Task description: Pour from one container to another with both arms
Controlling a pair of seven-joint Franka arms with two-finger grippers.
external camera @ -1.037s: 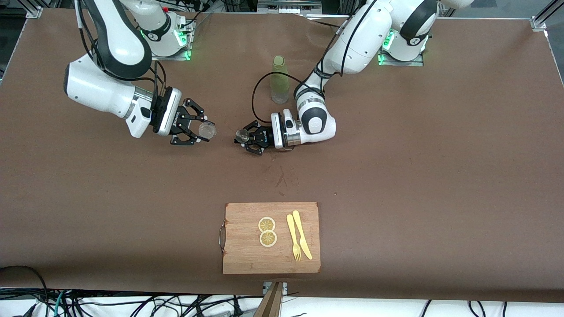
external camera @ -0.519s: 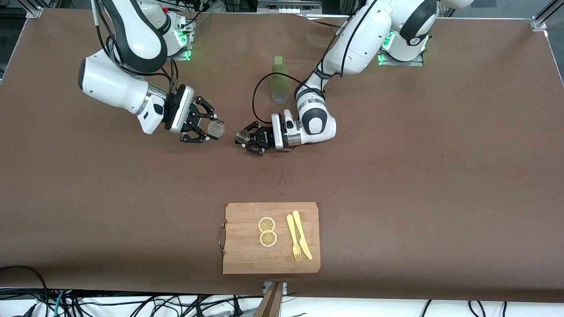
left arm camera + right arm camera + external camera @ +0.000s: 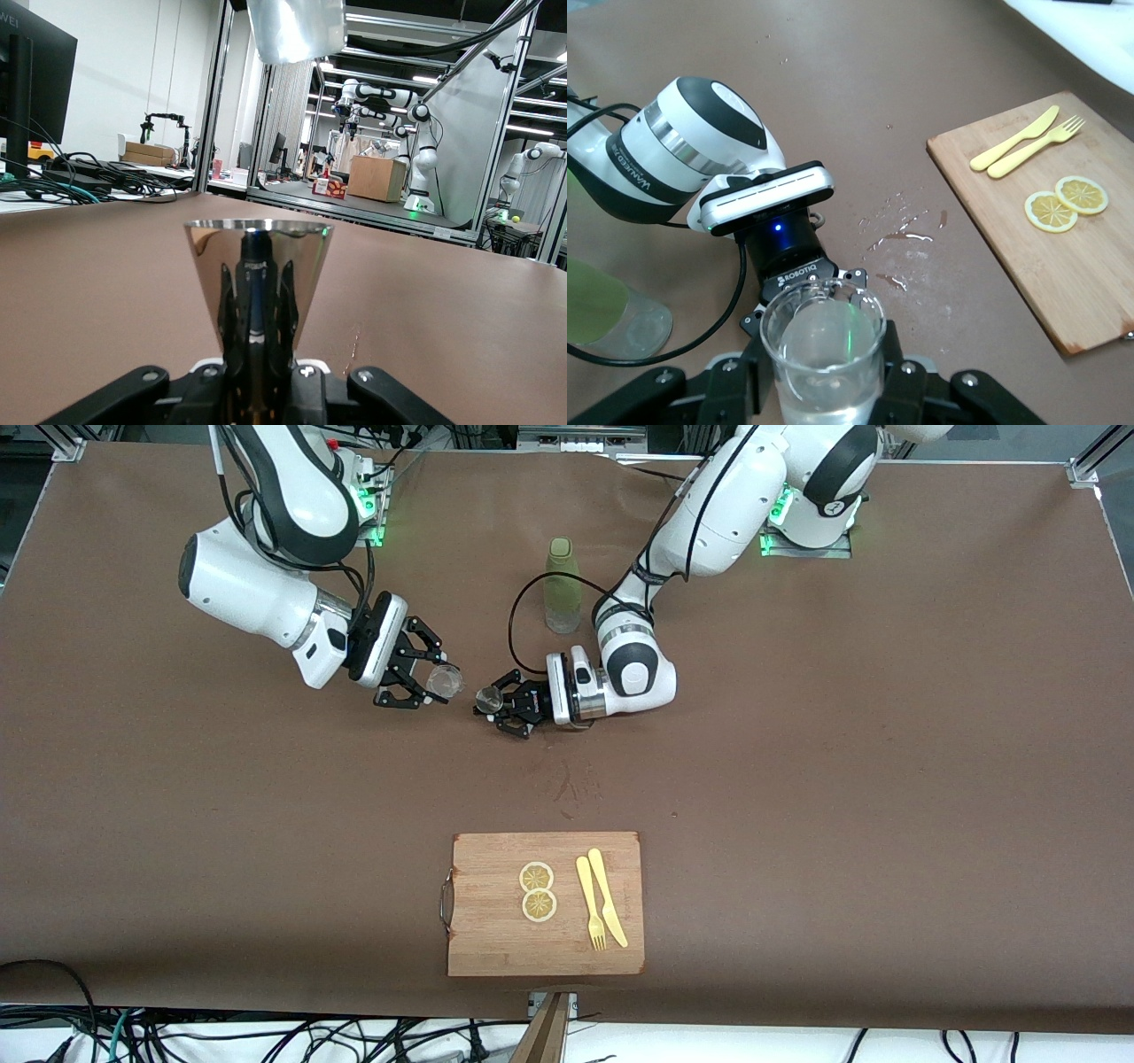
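The right gripper (image 3: pixel 423 677) is clenched around the clear glass cup (image 3: pixel 443 682), which sits between its black fingers (image 3: pixel 749 376) with the rim standing clear above them; in the right wrist view the cup (image 3: pixel 824 345) is upright and holds clear liquid; it hangs in the air over the brown table (image 3: pixel 842 779), near the middle and toward the right arm's end.

The left gripper (image 3: pixel 505 704) grasps the steel jigger (image 3: pixel 486 699) at its narrow waist; in the left wrist view the upper cone (image 3: pixel 257 274) rises upright from between the fingers (image 3: pixel 390 407), mouth up; it is held low over the table, whether touching it cannot be told; the jigger is just beside the cup, with a small gap between them.

The olive-green bottle (image 3: pixel 561 586) stands on the table, farther from the front camera than the left gripper; small wet splashes (image 3: pixel 899 239) mark the table near the left gripper; a wooden cutting board (image 3: pixel 478 939) lies nearer the front camera, carrying two lemon slices (image 3: pixel 537 891), a yellow fork (image 3: pixel 590 903) and a yellow knife (image 3: pixel 607 896).
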